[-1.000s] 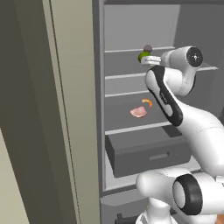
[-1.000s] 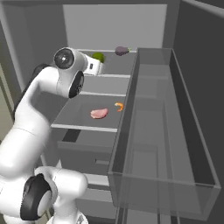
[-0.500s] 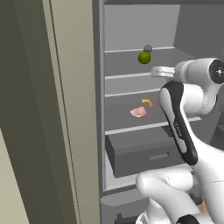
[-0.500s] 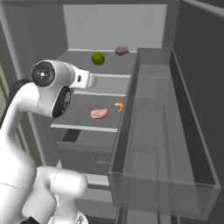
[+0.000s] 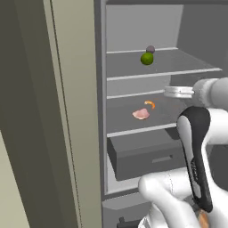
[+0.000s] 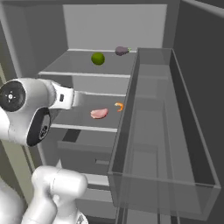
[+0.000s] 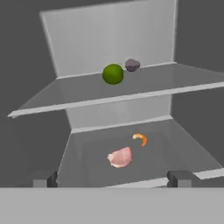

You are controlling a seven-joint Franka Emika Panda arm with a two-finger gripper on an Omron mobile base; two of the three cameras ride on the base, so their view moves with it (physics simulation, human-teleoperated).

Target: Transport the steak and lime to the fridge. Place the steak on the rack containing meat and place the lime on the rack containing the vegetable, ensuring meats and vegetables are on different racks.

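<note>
Now gripper [image 7: 112,178] spread wide, empty, w/ steak [image 7: 120,157] just ahead on lower shelf; lime [image 7: 113,74] on shelf above.

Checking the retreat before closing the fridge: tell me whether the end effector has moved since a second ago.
Yes. The end effector has pulled back out of the fridge, away from the lime on the upper shelf, and now stands open, level with the steak.

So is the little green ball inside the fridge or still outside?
Inside. The small smooth green lime sits on the upper shelf of the tall grey fridge, beside a dull grey-purple round thing.
</note>
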